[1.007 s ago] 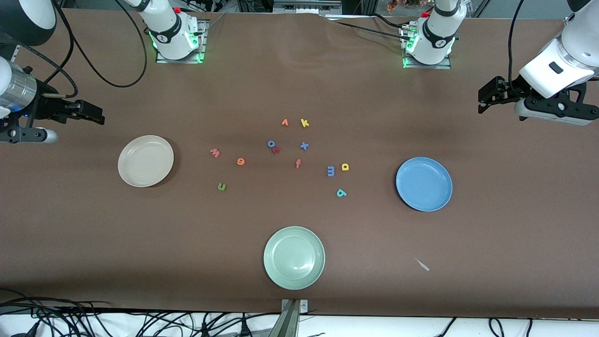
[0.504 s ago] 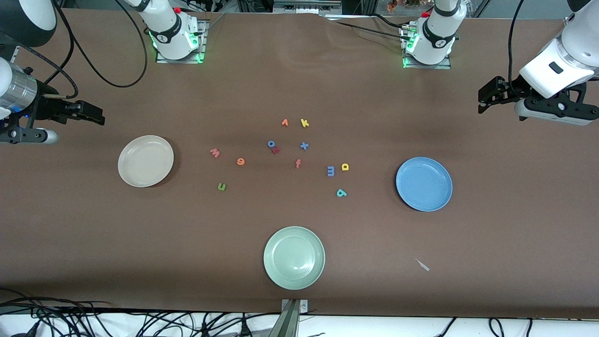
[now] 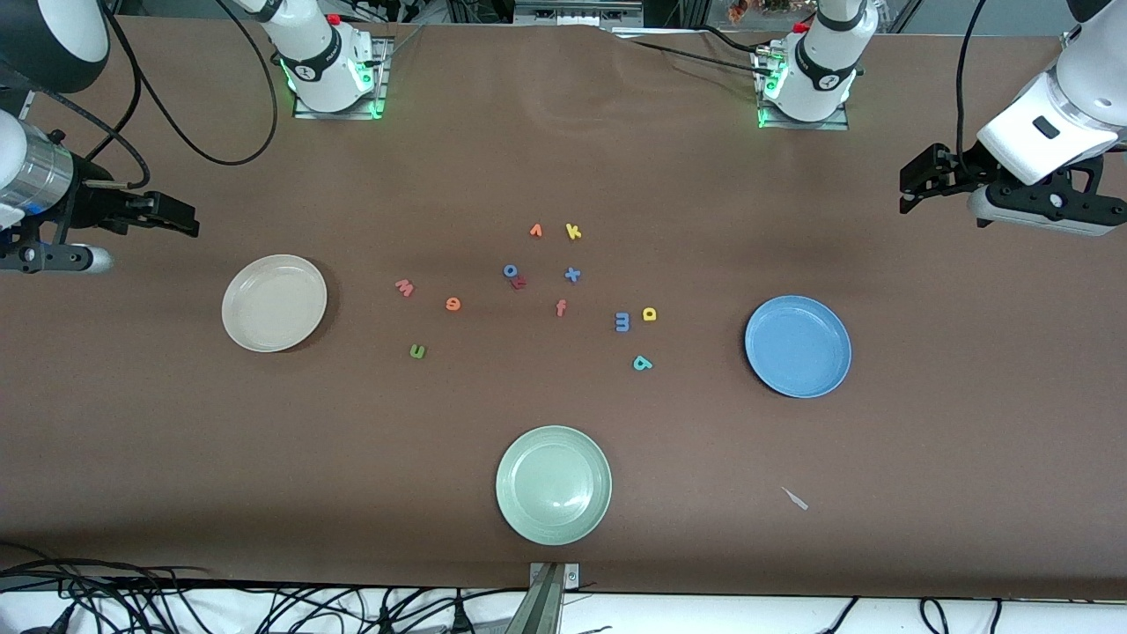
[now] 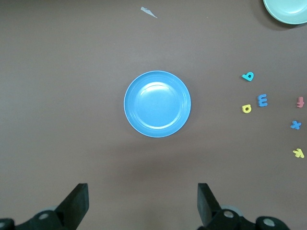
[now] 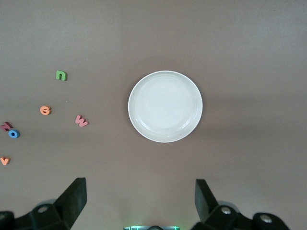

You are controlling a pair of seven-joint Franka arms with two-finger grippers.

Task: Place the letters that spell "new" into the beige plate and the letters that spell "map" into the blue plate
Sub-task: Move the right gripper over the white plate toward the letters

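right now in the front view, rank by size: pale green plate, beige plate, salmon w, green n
1. pale green plate, though it lies nearest the camera, so its edge over the beige is unsure
2. beige plate
3. salmon w and green n look alike

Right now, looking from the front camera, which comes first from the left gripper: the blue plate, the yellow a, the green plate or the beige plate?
From the left gripper, open at the left arm's end of the table:
1. Blue plate, nearest to it.
2. Yellow a, among the middle letters.
3. Green plate, nearest the front camera.
4. Beige plate, at the right arm's end.
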